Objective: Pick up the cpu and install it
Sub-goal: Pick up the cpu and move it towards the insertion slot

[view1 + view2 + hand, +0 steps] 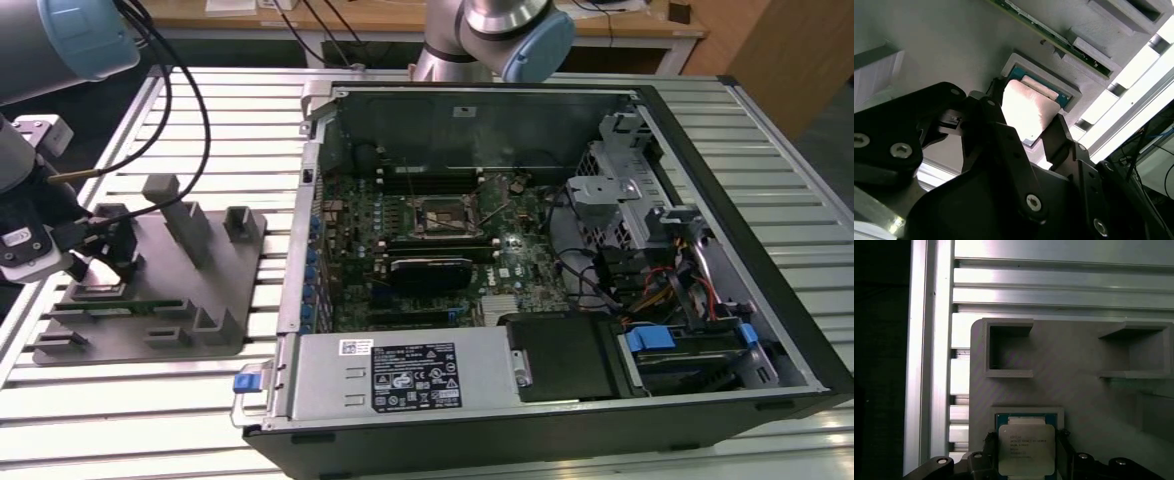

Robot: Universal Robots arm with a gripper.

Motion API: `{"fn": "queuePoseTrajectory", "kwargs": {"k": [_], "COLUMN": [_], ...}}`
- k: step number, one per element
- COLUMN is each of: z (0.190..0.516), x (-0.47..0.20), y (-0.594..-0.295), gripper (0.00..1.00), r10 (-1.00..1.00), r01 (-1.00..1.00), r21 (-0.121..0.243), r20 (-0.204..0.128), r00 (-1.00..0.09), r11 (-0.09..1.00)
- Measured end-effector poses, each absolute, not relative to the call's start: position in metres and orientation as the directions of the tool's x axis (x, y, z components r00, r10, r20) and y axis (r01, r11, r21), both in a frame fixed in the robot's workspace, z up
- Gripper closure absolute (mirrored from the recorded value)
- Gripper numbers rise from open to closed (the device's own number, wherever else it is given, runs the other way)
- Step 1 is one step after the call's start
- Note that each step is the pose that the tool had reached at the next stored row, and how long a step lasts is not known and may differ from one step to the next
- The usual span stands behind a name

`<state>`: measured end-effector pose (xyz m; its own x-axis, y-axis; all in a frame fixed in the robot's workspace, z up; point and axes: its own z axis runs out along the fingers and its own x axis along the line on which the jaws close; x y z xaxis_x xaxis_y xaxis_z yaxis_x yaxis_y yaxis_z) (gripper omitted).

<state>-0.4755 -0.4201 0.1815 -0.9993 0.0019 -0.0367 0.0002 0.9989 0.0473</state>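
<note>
Far left in the exterior view, on the grey tray [230, 285]: the cpu [1026, 450] sits between the fingers of the gripper [1025, 437], which press against two opposite edges. It has a shiny silver top, faint print and a thin darker rim, and its square pocket lies just beneath. Upright tray posts stand near. An open computer case [747, 200] lies well apart to the right on the slatted table [787, 120], with a motherboard socket [445, 215] inside.

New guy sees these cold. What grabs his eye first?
Probably the open computer case with its motherboard bared, on the exterior view's right. Next, in both wrist views, the shiny cpu gripped between the black fingers over its recess in the grey tray, which lies at the exterior view's left.
</note>
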Motion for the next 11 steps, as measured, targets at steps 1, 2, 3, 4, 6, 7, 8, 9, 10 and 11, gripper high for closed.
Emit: {"fn": "queuePoseTrajectory", "kwargs": {"k": [1, 2, 3, 4, 6, 7, 8, 9, 10, 11], "z": [0.1814, 0.1814, 0.1814, 0.1814, 0.1814, 0.1814, 0.1814, 0.1814, 0.1814, 0.1814], "x": [-0.4755, -0.4755, -0.4755, -0.4755, -0.4755, -0.4755, -0.4755, -0.4755, -0.4755, -0.4755], "y": [-0.4201, -0.4201, -0.4201, -0.4201, -0.4201, -0.4201, -0.4201, -0.4201, -0.4201, -0.4201], "gripper": [0.44, 0.44, 0.44, 0.44, 0.44, 0.45, 0.45, 0.45, 0.45, 0.45], "r10": [0.002, 0.002, 0.002, 0.002, 0.002, 0.002, 0.002, 0.002, 0.002, 0.002], "r01": [0.0, 0.0, 0.0, 0.0, 0.0, 0.0, 0.0, 0.0, 0.0, 0.0], "r21": [0.047, 0.047, 0.047, 0.047, 0.047, 0.047, 0.047, 0.047, 0.047, 0.047], "r20": [-0.037, -0.037, -0.037, -0.037, -0.037, -0.037, -0.037, -0.037, -0.037, -0.037], "r00": [-0.999, -0.999, -0.999, -0.999, -0.999, -0.999, -0.999, -0.999, -0.999, -0.999], "r11": [0.999, 0.999, 0.999, 0.999, 0.999, 0.999, 0.999, 0.999, 0.999, 0.999]}}
